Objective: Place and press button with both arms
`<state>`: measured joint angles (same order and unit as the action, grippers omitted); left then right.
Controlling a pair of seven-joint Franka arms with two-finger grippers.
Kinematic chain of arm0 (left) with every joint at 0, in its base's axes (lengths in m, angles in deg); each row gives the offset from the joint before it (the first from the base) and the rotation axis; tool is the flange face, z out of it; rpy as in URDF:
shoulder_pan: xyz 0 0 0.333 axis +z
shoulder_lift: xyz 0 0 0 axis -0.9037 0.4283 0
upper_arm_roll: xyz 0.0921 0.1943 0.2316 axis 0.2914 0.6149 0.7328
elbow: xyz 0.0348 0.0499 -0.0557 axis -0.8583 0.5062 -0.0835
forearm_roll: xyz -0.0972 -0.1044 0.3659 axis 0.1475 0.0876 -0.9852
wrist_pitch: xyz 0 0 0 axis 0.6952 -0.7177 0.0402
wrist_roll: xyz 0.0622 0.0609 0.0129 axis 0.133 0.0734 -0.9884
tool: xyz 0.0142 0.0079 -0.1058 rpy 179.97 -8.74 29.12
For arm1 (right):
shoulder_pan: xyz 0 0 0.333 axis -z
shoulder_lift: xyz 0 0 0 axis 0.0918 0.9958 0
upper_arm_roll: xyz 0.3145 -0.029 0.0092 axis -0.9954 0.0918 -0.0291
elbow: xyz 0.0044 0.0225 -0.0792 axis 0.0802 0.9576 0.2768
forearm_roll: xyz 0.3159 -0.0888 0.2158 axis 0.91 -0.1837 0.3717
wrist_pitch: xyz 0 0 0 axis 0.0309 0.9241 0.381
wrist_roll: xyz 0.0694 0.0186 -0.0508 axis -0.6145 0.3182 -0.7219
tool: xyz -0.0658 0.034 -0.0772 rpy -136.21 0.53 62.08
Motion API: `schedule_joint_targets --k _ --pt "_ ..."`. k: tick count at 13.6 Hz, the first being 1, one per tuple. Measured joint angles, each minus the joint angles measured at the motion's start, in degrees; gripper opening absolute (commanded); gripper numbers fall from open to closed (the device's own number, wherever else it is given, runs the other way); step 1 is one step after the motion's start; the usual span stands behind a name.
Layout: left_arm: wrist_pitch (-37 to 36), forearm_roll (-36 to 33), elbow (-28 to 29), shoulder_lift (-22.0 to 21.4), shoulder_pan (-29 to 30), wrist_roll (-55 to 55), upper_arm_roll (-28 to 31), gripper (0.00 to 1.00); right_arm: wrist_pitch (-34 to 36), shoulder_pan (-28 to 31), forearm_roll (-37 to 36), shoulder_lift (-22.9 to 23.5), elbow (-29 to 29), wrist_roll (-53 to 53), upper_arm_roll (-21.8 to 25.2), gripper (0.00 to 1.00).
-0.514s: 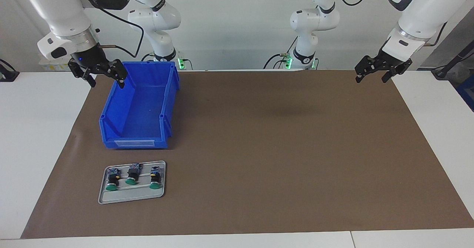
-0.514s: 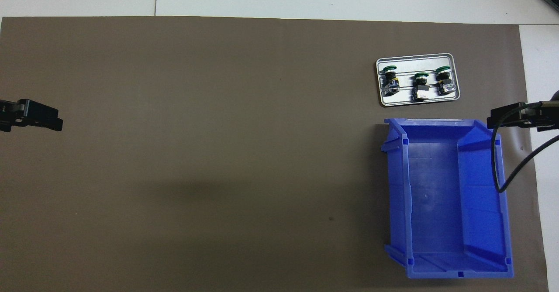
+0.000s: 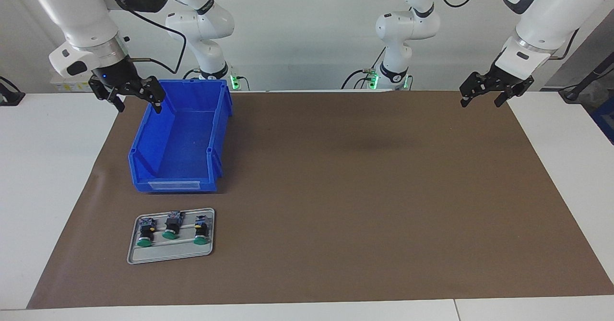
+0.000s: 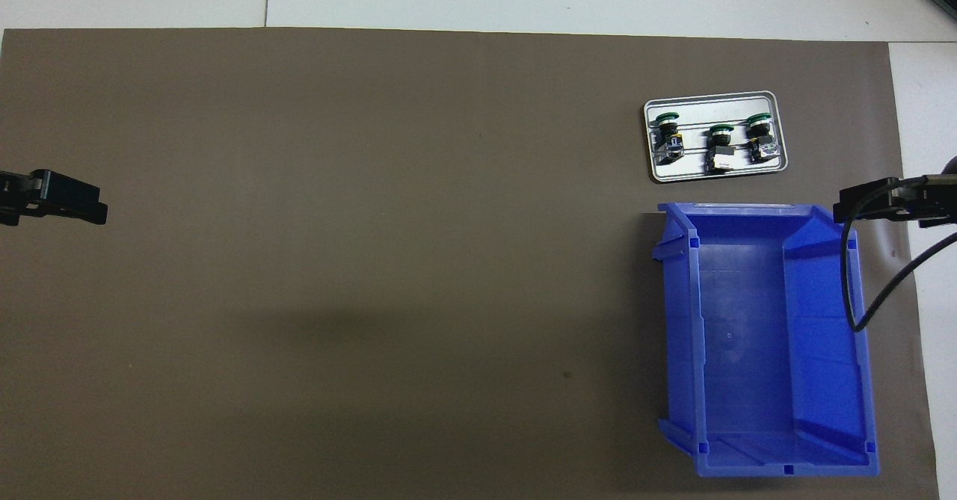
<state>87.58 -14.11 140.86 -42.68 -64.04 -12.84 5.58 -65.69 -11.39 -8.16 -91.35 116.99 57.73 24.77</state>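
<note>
Three green-capped black push-buttons (image 3: 172, 226) lie on a grey metal tray (image 3: 139, 255), at the blue plastic bin's (image 3: 177, 167) 6 o'clock. Right pincer (image 3: 128, 94) and left pincer (image 3: 494, 89) hang released, empty. Risk: tight spacing, neighbour knocked.

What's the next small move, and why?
Probably the right gripper, hanging open over the blue plastic bin's rim, should travel toward the grey metal tray. Three green-capped push-buttons lie there untouched, at its end. The left gripper waits, open, over the brown mat's edge.
</note>
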Motion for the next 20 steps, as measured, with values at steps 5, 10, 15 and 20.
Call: schedule_joint_targets --k 5,10,15,20 --pt "0.0 0.0 0.0 0.0 0.0 0.0 0.0 1.0 -1.3 0.0 0.0 0.0 0.0 0.0 0.0 1.0" --pt "0.0 0.0 0.0 0.0 0.0 0.0 0.0 1.0 -2.8 0.0 0.0 0.4 -0.4 0.0 0.0 1.0" --pt "0.0 0.0 0.0 0.0 0.0 0.0 0.0 1.0 -16.5 0.0 0.0 10.8 -2.4 0.0 0.0 1.0" --pt "0.0 0.0 0.0 0.0 0.0 0.0 0.0 1.0 -32.3 0.1 1.3 26.0 -3.1 0.0 0.0 1.0"
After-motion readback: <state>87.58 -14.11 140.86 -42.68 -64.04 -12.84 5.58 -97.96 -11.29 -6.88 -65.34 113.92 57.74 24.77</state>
